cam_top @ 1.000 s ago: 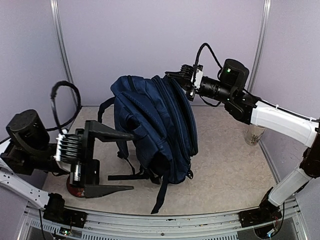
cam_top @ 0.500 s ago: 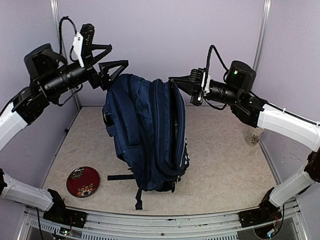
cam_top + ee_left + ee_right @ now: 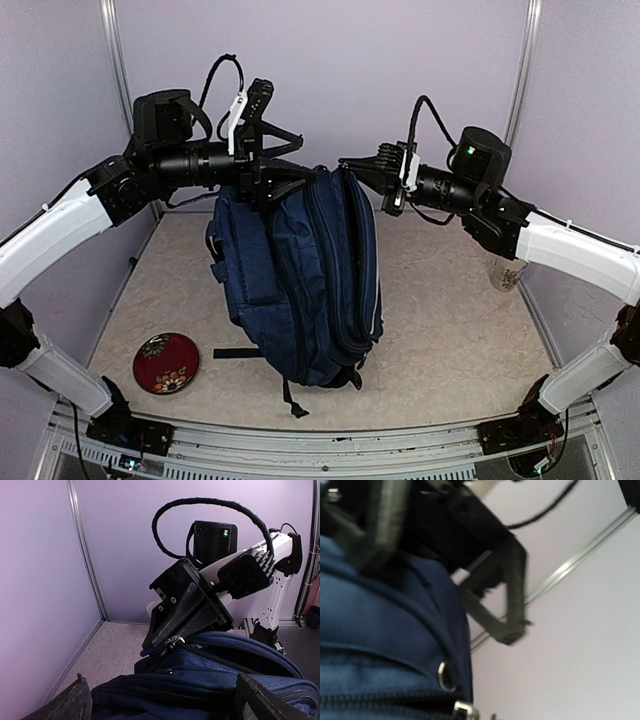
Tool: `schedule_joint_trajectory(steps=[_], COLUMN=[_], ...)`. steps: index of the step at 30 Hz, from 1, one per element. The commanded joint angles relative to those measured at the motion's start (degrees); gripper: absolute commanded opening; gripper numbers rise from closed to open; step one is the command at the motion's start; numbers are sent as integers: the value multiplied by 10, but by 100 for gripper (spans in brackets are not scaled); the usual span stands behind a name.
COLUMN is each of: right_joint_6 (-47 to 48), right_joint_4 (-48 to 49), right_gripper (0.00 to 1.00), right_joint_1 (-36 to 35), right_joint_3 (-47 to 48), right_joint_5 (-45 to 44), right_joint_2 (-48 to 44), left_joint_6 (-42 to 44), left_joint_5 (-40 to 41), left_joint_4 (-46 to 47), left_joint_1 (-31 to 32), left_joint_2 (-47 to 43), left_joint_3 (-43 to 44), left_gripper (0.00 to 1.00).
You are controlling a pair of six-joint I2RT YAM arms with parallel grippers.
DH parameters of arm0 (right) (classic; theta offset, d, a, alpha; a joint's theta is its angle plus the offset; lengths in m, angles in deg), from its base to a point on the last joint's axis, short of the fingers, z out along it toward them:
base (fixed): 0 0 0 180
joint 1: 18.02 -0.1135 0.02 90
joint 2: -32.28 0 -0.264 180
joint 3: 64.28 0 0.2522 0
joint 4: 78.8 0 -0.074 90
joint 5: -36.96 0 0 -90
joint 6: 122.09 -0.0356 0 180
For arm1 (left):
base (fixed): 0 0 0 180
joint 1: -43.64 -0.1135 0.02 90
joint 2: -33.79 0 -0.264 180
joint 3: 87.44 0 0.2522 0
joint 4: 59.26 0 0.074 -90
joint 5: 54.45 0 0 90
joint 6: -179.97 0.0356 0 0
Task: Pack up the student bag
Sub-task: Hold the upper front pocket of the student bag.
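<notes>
The student bag point(image 3: 300, 270), a navy-blue backpack, hangs upright over the middle of the table. Its lower end is down near the table top. My right gripper point(image 3: 348, 166) is shut on a blue loop at the bag's top beside a zip pull, which the left wrist view shows close up point(image 3: 167, 642). My left gripper point(image 3: 295, 165) is open at the bag's top left. In the left wrist view its two fingers point(image 3: 75, 700) stand wide apart on either side of the bag's upper folds point(image 3: 200, 680). The right wrist view shows blurred blue fabric point(image 3: 380, 630) and a metal ring point(image 3: 443, 675).
A red patterned plate point(image 3: 166, 362) lies at the front left of the table. A pale cup point(image 3: 508, 270) stands at the right edge by the wall. Purple walls and metal posts point(image 3: 118, 80) close the back and sides.
My left arm has moved back from the front left to the bag's top, jaws open throughout. The bag now hangs straighter; the red plate is uncovered.
</notes>
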Motion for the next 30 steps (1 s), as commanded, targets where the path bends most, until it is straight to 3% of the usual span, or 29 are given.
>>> schedule_joint_trajectory(steps=[1, 7, 14, 16, 17, 21, 26, 30], right_joint_6=[-34, -54, -44, -45, -47, -47, -31, -16], right_joint_4=[131, 149, 133, 145, 152, 177, 183, 197], right_gripper=[0, 0, 0, 0, 0, 0, 0, 0], right_joint_1=[-3, -6, -20, -20, -20, -20, -19, -20], right_joint_3=[32, 46, 38, 29, 27, 73, 208, 250], right_joint_5=[-66, -40, -15, -33, -45, -95, -164, -158], right_joint_2=[-18, 14, 20, 26, 31, 81, 156, 161], left_joint_6=[43, 64, 58, 65, 68, 98, 172, 272], left_joint_5=[26, 116, 138, 140, 153, 266, 521, 568], left_joint_4=[-86, -131, -62, -30, -11, 36, 55, 117], left_joint_1=[25, 66, 72, 80, 85, 87, 69, 116], left_joint_2=[11, 70, 66, 51, 42, 22, 40, 13], left_joint_3=[-81, -73, -119, -139, -149, -139, 11, 16], left_gripper=[94, 80, 34, 6, 0, 0, 0, 0])
